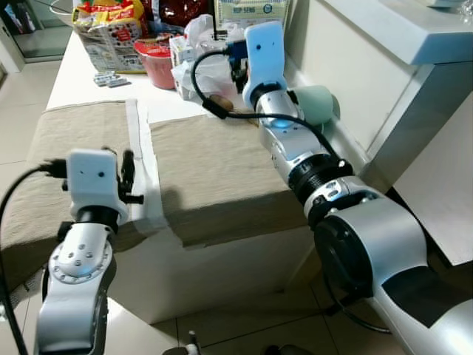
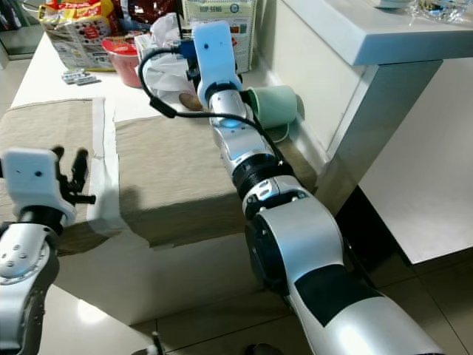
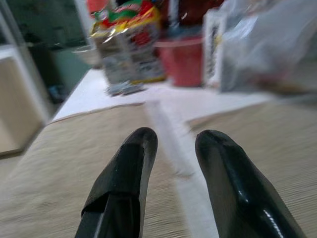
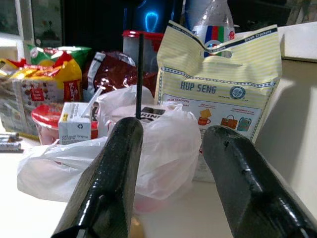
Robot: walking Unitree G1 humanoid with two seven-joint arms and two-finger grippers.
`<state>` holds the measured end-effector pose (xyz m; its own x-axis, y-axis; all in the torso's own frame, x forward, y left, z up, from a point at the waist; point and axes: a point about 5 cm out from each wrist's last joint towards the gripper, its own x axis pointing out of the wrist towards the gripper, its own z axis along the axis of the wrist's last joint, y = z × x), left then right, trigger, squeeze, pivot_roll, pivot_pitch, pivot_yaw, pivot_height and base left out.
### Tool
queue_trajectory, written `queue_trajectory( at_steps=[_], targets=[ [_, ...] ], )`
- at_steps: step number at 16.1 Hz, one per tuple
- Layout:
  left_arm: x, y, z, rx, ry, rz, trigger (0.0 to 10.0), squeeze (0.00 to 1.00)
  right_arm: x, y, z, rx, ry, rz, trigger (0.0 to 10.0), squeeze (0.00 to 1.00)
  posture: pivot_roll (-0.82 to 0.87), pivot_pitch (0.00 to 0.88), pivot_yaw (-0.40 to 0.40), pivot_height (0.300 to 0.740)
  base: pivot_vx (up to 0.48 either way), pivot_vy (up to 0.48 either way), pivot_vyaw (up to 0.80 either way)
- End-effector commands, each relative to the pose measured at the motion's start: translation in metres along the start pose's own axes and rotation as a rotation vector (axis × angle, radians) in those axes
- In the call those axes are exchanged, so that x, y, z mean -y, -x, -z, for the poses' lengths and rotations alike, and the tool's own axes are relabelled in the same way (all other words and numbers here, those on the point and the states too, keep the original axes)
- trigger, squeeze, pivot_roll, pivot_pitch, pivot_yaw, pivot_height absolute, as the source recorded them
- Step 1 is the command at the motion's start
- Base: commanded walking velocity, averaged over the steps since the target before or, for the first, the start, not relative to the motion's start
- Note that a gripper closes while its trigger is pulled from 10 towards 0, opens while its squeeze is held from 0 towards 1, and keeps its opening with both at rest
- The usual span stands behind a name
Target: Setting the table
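Note:
Two beige placemats lie on the white table, one on the left (image 1: 74, 140) and one on the right (image 1: 211, 166). A pale green cup (image 1: 316, 103) lies on its side against the wall at the right mat's far corner. My right gripper (image 4: 173, 131) is open and empty, held above the table beyond the right mat, facing a white plastic bag (image 4: 163, 144). A small brown object (image 2: 190, 100) lies on the table beside that bag. My left gripper (image 3: 173, 144) is open and empty, low over the near end of the gap between the mats.
Groceries crowd the table's far end: snack bags (image 1: 111, 29), a red bowl (image 1: 157, 63), a small carton (image 4: 74, 130) and a yellow Hup Seng bag (image 4: 223, 89). A white shelf unit (image 1: 403, 33) stands close on the right. Tiled floor (image 1: 222, 318) lies below.

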<state>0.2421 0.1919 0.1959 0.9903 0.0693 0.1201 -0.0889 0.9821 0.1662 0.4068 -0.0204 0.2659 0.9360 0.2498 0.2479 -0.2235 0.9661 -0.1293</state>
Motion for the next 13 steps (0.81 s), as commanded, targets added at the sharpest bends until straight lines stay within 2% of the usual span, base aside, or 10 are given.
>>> queue_trajectory(
  at_steps=[1,3,5,6,8,11,13],
  targets=[
    [0.007,0.006,-0.012,0.022,0.055,0.095,10.0,0.00,0.006,0.000,0.005,-0.043,0.005,0.025,10.0,0.00,0.21,0.038,-0.024,0.740,0.000,0.000,0.00],
    [-0.002,0.015,-0.021,0.004,0.034,0.149,10.0,0.00,0.011,0.002,0.014,-0.091,0.015,0.039,10.0,0.00,0.23,0.048,-0.020,0.740,0.000,0.000,0.00],
    [-0.012,0.024,-0.036,-0.005,0.063,0.216,10.0,0.00,0.016,0.007,0.030,-0.152,0.033,0.048,10.0,0.00,0.26,0.063,-0.015,0.740,0.000,0.000,0.00],
    [-0.012,0.027,-0.044,-0.006,0.086,0.258,10.0,0.00,0.018,0.010,0.037,-0.182,0.029,0.053,10.0,0.00,0.28,0.069,-0.014,0.740,0.000,0.000,0.00],
    [-0.002,0.032,-0.059,-0.013,0.160,0.399,10.0,0.00,0.020,0.016,0.051,-0.241,0.019,0.060,10.0,0.00,0.32,0.088,-0.003,0.740,0.000,0.000,0.00],
    [0.001,0.030,-0.072,0.009,0.247,0.413,10.0,0.00,0.020,0.020,0.060,-0.280,-0.019,0.065,10.0,0.00,0.34,0.104,0.007,0.740,0.000,0.000,0.00],
    [0.000,0.030,-0.076,0.001,0.252,0.418,10.0,0.00,0.021,0.023,0.067,-0.306,-0.032,0.075,10.0,0.00,0.35,0.117,0.013,0.740,0.000,0.000,0.00]
  ],
)
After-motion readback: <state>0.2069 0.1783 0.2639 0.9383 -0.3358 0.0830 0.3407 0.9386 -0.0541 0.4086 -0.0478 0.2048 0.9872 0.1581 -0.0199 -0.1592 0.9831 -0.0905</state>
